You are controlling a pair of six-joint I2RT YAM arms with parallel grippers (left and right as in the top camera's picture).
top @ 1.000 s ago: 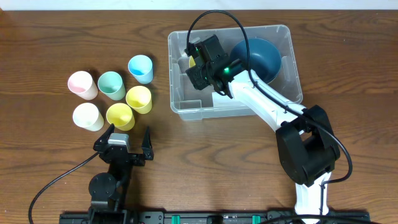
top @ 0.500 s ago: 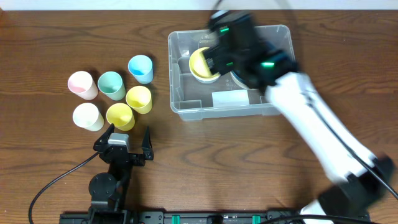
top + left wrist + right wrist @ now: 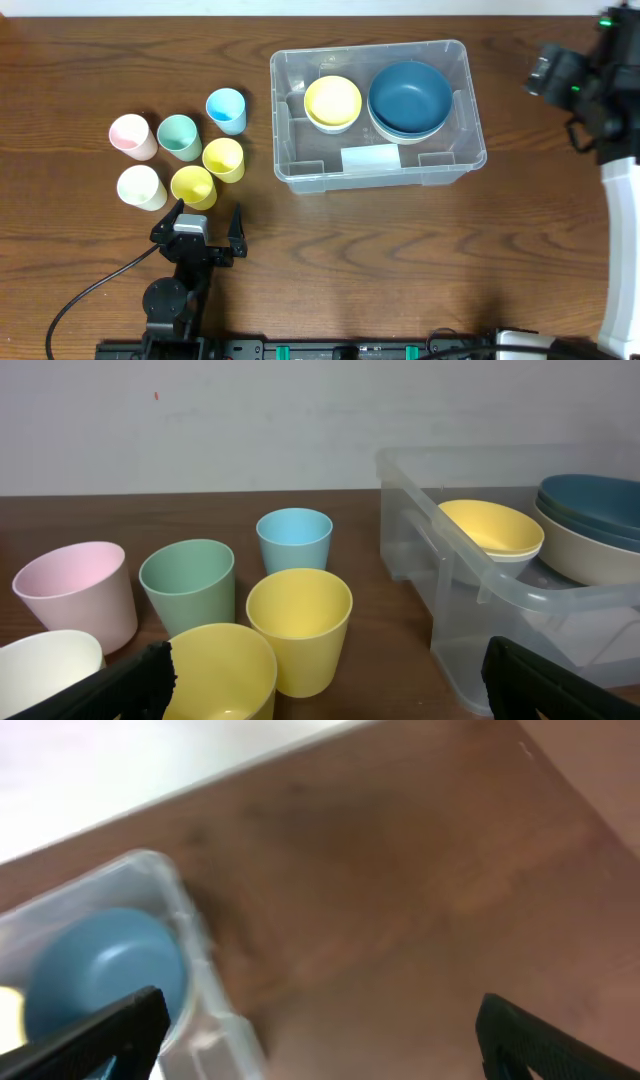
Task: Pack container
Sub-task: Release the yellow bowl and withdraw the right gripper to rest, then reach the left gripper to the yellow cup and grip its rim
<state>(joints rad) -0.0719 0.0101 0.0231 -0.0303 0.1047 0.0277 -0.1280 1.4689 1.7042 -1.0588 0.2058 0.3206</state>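
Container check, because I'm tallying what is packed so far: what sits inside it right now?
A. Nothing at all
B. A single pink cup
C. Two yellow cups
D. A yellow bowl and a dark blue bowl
D: the overhead view shows the yellow bowl and the dark blue bowl side by side inside the container, while the cups all stand outside it.

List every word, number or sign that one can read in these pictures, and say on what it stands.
No text can be read. The white label on the container shows no legible writing: it looks blank, or the writing is too small to tell.
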